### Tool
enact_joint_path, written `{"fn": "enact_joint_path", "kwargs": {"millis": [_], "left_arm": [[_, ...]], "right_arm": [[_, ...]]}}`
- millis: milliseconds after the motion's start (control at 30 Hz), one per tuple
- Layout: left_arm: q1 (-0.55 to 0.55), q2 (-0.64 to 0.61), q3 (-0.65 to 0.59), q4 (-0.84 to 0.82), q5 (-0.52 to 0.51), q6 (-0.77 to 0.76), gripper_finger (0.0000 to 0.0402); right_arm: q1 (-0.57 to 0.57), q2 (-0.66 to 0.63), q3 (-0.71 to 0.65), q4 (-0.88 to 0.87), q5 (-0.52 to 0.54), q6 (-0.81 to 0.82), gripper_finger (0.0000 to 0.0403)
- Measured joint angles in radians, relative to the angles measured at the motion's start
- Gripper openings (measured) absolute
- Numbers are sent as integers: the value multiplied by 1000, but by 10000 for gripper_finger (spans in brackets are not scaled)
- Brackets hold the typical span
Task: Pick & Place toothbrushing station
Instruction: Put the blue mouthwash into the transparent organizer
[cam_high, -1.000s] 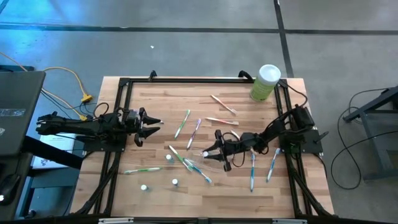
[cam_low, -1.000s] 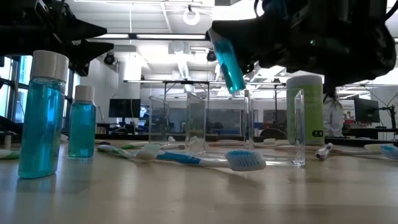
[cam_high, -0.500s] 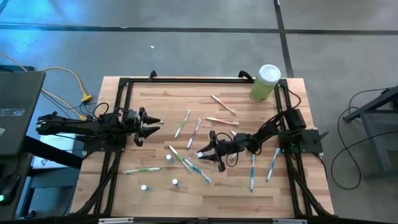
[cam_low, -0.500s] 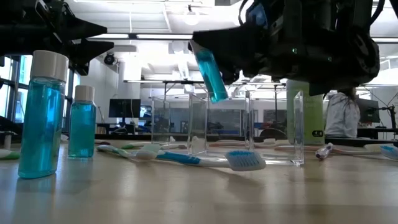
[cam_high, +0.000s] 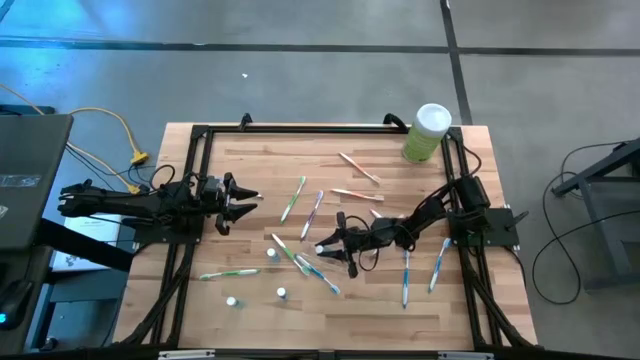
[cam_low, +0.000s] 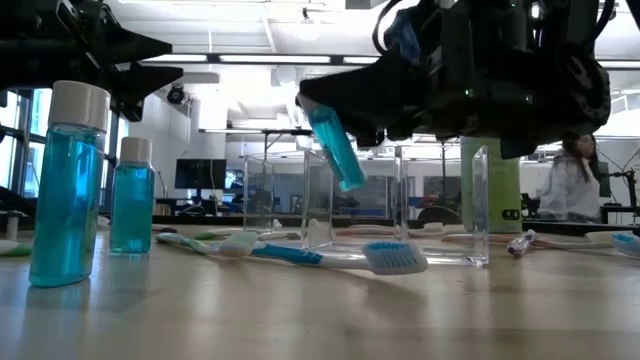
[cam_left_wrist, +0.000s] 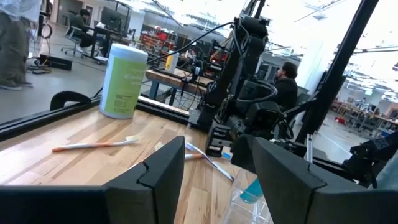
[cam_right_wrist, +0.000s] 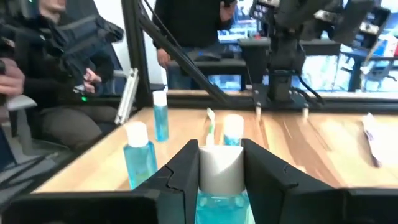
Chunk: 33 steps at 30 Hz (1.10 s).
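My right gripper (cam_high: 322, 247) reaches over the table's middle, shut on a small bottle of blue liquid (cam_low: 335, 150) with a white cap (cam_right_wrist: 221, 163). A clear square cup (cam_low: 400, 205) stands upright on the table just behind it. Several toothbrushes lie flat on the wood, among them a green one (cam_high: 293, 198) and a blue one (cam_high: 405, 275). Three more small blue bottles (cam_low: 65, 180) (cam_low: 130, 195) (cam_high: 270, 254) stand upright. My left gripper (cam_high: 250, 200) waits open at the table's left side, above the wood. My right gripper pinches the bottle between its two fingers by the white cap (cam_right_wrist: 221, 182). The fingers come about level from the table's right and lie across the bottle, the cap up between their tips and the bottle hanging down below them. The bottle hangs tilted, clear of the table.
A tall pale-green canister with a white lid (cam_high: 427, 133) stands at the far right corner. A black frame (cam_high: 200, 135) runs round the table. Loose toothbrushes (cam_high: 230, 272) and bottles (cam_high: 281, 293) dot the near left. People (cam_right_wrist: 62, 68) sit beyond the table.
My right gripper has gone toward the table's left edge and a little down, carrying the blue bottle, which now hangs lower and in front of the clear cup's left side.
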Motion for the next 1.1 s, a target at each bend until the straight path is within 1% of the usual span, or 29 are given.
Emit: {"fn": "enact_joint_path", "kwargs": {"millis": [100,300,367,567,700,900,1100], "left_arm": [[0,0,0,0,0,3,186],[0,0,0,0,0,3,186],[0,0,0,0,0,8,186],[0,0,0,0,-1,15,186],[0,0,0,0,-1,15,186],[0,0,0,0,-4,17,186],[0,0,0,0,-4,17,186]], "right_arm": [[-2,0,0,-13,16,-2,102],[-2,0,0,-70,7,-9,96],[-2,0,0,-84,7,-10,103],[-5,-1,0,-97,8,-10,150],[-4,-1,0,-98,18,-10,168],[-4,-1,0,-98,35,-42,180],[-1,-37,0,-122,58,-92,181]]}}
